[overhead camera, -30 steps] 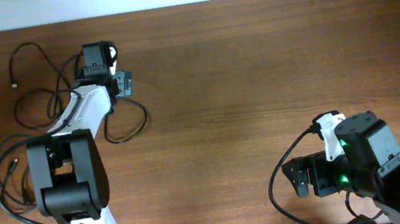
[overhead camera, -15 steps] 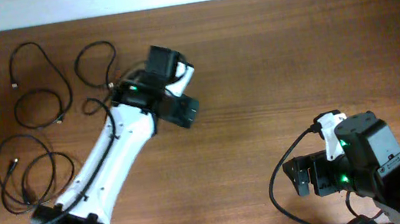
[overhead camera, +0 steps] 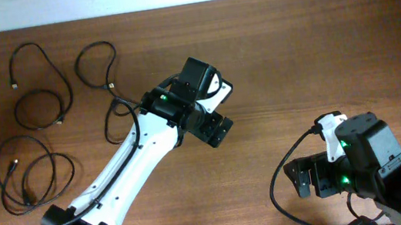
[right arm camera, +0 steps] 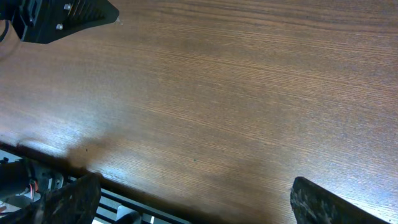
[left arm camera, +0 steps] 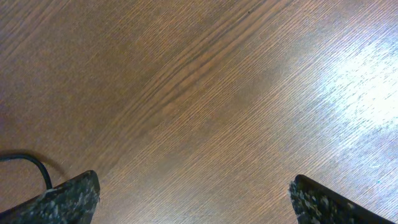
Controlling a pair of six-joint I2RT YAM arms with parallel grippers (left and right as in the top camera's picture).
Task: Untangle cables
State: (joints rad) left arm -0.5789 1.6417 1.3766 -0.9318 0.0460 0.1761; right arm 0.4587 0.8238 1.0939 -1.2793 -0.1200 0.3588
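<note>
Three thin black cables lie apart as loose loops at the table's left in the overhead view: one at the far left back [overhead camera: 43, 107], one beside it [overhead camera: 96, 65], one nearer the front [overhead camera: 35, 171]. My left gripper [overhead camera: 215, 129] is open and empty over bare wood near the table's middle, well right of the cables. In the left wrist view its fingertips [left arm camera: 196, 202] are wide apart, with a short piece of black cord [left arm camera: 32, 164] at the left edge. My right gripper [overhead camera: 301, 178] is open and empty at the front right, its fingers spread in the right wrist view [right arm camera: 196, 199].
Another black loop [overhead camera: 118, 123] lies beside the left arm; I cannot tell whether it is the arm's own wire. The table's front edge [right arm camera: 74, 165] shows in the right wrist view, and the left gripper's body [right arm camera: 62, 18] at its top left.
My left arm has swung from among the cables at the back left out to the right, toward the table's middle. The cables now lie mostly uncovered. The right arm has not moved.
</note>
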